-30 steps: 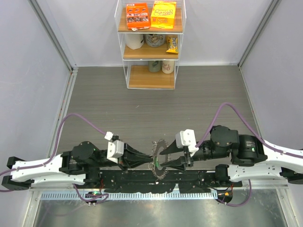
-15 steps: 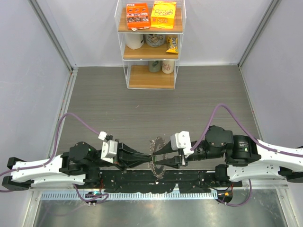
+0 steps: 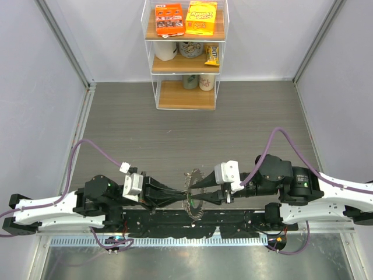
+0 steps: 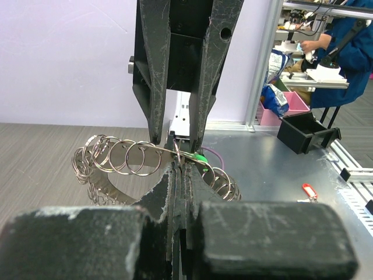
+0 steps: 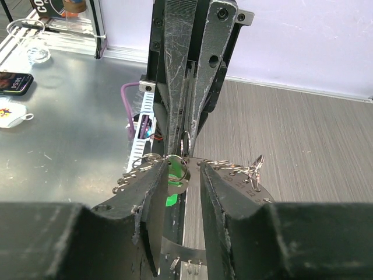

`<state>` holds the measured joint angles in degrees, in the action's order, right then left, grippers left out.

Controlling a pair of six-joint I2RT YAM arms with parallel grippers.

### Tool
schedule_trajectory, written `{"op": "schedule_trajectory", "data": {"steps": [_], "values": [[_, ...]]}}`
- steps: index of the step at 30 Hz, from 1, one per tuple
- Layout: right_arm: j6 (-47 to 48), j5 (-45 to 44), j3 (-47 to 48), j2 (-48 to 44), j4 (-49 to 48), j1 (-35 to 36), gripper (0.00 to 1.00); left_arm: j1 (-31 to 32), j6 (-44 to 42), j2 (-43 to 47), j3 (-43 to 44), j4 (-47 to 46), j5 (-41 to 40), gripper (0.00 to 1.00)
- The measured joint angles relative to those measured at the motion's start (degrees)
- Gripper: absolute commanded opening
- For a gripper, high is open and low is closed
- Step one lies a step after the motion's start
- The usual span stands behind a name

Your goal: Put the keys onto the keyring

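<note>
Right gripper (image 5: pixel 178 175) jaws narrowed since last look, slightly apart around green key (image 5: pixel 172 173) mid-frame; left gripper (image 4: pixel 182 178) clamped on keyring (image 4: pixel 116 158); threading likely under way.

A clear shelf unit (image 3: pixel 185 58) stands at top centre of the overhead view. An orange packet (image 3: pixel 169 20) and a yellow packet (image 3: pixel 201 18) sit on top.

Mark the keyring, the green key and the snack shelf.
keyring (image 3: pixel 192 177), top external view, its upper toothed edge.
green key (image 4: pixel 200 157), left wrist view, its green head.
shelf (image 3: pixel 186 95), top external view, its bottom wooden board.
</note>
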<state>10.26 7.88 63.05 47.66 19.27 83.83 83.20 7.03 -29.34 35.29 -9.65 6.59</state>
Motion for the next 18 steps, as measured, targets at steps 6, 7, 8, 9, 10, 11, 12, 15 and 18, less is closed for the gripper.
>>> {"op": "schedule_trajectory", "data": {"steps": [6, 7, 8, 9, 10, 11, 12, 15, 18], "values": [[0.17, -0.26, 0.00, 0.96, -0.50, 0.11, 0.34, 0.00, 0.00, 0.02, -0.11, 0.00, 0.11, 0.00], [0.20, -0.28, 0.00, 1.09, -0.57, 0.11, 0.34, 0.00, 0.00, 0.11, -0.17, 0.00, 0.11, 0.00], [0.20, -0.28, 0.00, 1.20, -0.66, 0.11, 0.33, 0.00, 0.02, 0.24, -0.26, 0.00, 0.11, 0.00], [0.20, -0.28, 0.00, 1.27, -0.76, 0.11, 0.33, 0.00, 0.00, 0.37, -0.35, -0.02, 0.11, 0.00], [0.22, -0.28, 0.00, 1.38, -0.87, 0.15, 0.33, 0.00, 0.02, 0.48, -0.39, -0.02, 0.11, 0.00], [0.24, -0.28, 0.00, 1.49, -0.96, 0.20, 0.32, 0.00, 0.02, 0.55, -0.44, -0.02, 0.11, 0.00], [0.26, -0.28, 0.00, 1.55, -1.05, 0.22, 0.32, 0.00, 0.02, 0.61, -0.46, -0.02, 0.11, 0.00], [0.37, -0.31, 0.00, 1.73, -1.27, 0.37, 0.29, 0.00, 0.02, 0.74, -0.50, -0.02, 0.13, 0.00], [0.42, -0.31, 0.00, 1.84, -1.27, 0.46, 0.23, 0.00, 0.02, 0.74, -0.55, -0.02, 0.11, 0.00]]}}
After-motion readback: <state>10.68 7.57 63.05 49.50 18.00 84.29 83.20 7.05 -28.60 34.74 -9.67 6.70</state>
